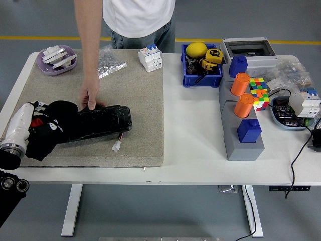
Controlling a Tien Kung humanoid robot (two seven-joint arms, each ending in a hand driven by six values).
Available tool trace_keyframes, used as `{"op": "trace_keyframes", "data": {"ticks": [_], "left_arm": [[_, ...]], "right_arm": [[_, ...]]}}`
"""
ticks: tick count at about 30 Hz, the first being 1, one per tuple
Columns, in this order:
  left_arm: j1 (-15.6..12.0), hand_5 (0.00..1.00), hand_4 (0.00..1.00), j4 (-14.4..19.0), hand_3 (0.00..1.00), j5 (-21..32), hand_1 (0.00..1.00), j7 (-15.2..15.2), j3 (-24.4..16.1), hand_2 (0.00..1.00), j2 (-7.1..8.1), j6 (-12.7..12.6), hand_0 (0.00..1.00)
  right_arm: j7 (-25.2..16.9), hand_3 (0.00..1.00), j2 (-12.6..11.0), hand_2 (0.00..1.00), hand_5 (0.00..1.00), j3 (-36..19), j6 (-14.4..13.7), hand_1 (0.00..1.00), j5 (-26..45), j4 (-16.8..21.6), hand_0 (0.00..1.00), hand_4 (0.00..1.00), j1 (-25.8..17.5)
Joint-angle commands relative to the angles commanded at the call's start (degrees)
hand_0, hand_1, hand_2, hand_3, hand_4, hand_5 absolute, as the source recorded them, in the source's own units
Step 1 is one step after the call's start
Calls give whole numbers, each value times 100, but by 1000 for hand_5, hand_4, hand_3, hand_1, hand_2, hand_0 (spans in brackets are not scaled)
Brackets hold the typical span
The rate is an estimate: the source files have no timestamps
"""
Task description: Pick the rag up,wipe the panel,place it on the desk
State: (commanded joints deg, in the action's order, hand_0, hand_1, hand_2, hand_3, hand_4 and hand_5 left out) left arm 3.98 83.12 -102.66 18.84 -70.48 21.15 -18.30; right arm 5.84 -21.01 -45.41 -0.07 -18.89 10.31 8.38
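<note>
No legible text, label, brand or number from my head view. The yellow tape measure [212, 56] in the blue bin [200, 79] carries a dark round label, and the white circuit breaker [151, 56] has small markings; both are too small for me to read. The floor's yellow line [50, 37] carries no lettering.
</note>
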Motion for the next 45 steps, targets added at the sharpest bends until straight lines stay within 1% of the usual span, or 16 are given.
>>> {"op": "trace_keyframes", "data": {"ticks": [3,6,7,12,18,23,25,30,33,37,41,45], "left_arm": [[69,2,166,25,448,63,137,22,164,498,-7,-16,201],[197,2,166,12,448,87,137,51,379,498,-29,-39,201],[225,2,153,4,450,98,134,55,417,499,-35,-37,200],[519,2,153,-110,450,96,134,90,838,499,-97,-51,200],[927,2,152,-376,450,228,132,97,1355,499,-236,-28,202],[1263,2,154,-563,451,269,132,155,1759,499,-396,16,201],[1400,2,160,-595,454,299,134,171,1886,502,-462,34,202],[1661,2,160,-566,454,342,134,190,2167,502,-561,42,202],[1767,2,155,-594,451,380,133,194,2320,500,-605,51,202],[1828,2,155,-622,452,367,133,207,2496,501,-638,58,203],[1832,2,155,-638,452,361,133,215,2504,501,-659,49,203],[1830,2,152,-589,451,313,133,238,2431,500,-624,45,202]], "right_arm": [[5,630,-1,630,586,1,-1,269,-3,0,717,998,-2],[12,630,-4,630,586,23,2,269,12,0,717,998,-12],[13,630,-5,630,587,26,2,270,16,0,717,998,-14],[34,630,-9,630,587,34,-1,270,24,0,717,998,-10],[56,631,-7,630,587,51,-2,268,31,0,717,998,-2],[62,631,-7,630,590,70,-2,267,42,0,717,998,6],[67,632,-11,630,593,91,-1,270,47,0,716,998,18],[58,632,-23,630,593,138,4,270,84,0,716,998,41],[58,632,-22,630,594,153,7,268,94,0,716,998,50],[57,631,-18,630,595,148,9,268,88,0,716,998,52],[57,631,-15,630,595,178,12,268,113,0,716,998,50],[54,632,-20,630,595,185,10,268,124,0,716,998,53]]}}
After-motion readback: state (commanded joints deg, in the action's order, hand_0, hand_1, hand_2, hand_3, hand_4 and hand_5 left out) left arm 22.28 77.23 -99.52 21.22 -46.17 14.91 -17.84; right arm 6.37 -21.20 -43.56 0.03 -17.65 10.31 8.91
